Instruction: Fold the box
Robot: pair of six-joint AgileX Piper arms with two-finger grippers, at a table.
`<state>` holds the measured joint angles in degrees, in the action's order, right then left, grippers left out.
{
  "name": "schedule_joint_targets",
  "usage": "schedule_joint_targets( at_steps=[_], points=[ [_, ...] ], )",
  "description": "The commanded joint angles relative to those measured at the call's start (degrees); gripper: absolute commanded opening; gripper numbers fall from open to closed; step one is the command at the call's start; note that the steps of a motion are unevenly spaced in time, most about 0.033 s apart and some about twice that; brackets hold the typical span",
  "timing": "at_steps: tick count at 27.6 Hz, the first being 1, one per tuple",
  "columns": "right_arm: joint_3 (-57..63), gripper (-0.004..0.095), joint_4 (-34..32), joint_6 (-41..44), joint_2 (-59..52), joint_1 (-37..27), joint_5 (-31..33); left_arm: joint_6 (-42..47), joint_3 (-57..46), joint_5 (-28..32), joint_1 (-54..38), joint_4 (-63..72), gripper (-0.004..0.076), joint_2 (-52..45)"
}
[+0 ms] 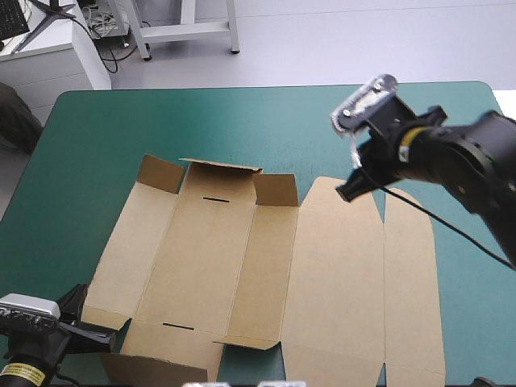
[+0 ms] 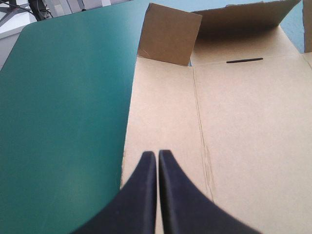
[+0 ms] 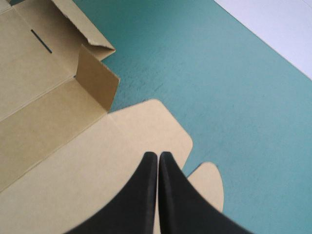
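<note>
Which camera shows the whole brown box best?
The high view: the box shows nearly whole, lying flat, far flaps raised. The left wrist view shows only its left panels; the right wrist view only the rounded lid edge, two raised flaps and parts of the panels.

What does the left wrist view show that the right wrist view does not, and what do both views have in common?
Only the left wrist view: the left pincer, shut, above the box's left panel, and the raised far-left corner flap. Only the right wrist view: the right pincer, shut, above the lid's rounded far edge, with a small rounded tab beside it. Both: the brown box on the teal-green cover and the narrow slot near its far wall.
</note>
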<state>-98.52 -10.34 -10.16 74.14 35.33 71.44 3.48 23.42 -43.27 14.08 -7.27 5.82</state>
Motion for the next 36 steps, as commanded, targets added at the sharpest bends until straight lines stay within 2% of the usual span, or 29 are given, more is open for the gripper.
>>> schedule_joint_targets(
  at_steps=[1,8,14,20,25,27,29,30,33,34,36],
  points=[
    [8.53,-0.0016,-1.87,3.96,-10.83,-0.20,-5.05,0.11,1.36,4.11,0.05,-0.38,-0.0010,0.83],
    [34.81,-0.0016,-2.68,11.72,-29.61,-0.20,-19.02,0.11,1.36,4.11,0.05,-0.38,-0.0010,0.83],
    [54.67,-0.0016,-3.21,17.18,-40.20,-0.20,-26.12,0.11,1.36,4.11,0.05,-0.38,-0.0010,0.83],
    [66.82,-0.0016,-2.96,22.50,-46.99,-0.20,-31.77,0.11,1.36,4.11,0.05,-0.38,-0.0010,0.83],
    [70.59,-0.0016,-2.81,23.35,-51.16,-0.20,-33.27,0.11,1.36,4.11,0.05,-0.13,-0.0005,0.83],
    [71.31,-0.0016,-2.81,23.47,-52.54,-0.20,-33.32,0.11,1.36,4.11,0.05,0.10,0.0050,0.83],
    [71.94,-0.0016,-2.33,23.47,-53.12,-0.20,-33.10,0.11,1.36,4.11,0.05,0.10,0.0195,0.83],
    [72.48,-0.0016,-1.33,23.47,-53.12,-0.20,-33.10,0.11,1.36,4.11,0.05,0.20,0.0327,0.83],
    [73.66,-0.0016,-0.59,23.28,-53.24,-0.20,-33.34,0.11,1.36,4.22,0.05,0.20,0.0524,0.83],
    [73.93,-0.0016,-0.59,23.28,-53.24,-0.20,-33.37,0.35,1.36,4.22,0.05,0.20,0.0553,0.83],
    [74.22,-0.0016,-0.32,23.28,-53.24,-0.20,-34.12,0.90,1.36,4.22,0.05,1.63,0.0553,0.83]
  ],
)
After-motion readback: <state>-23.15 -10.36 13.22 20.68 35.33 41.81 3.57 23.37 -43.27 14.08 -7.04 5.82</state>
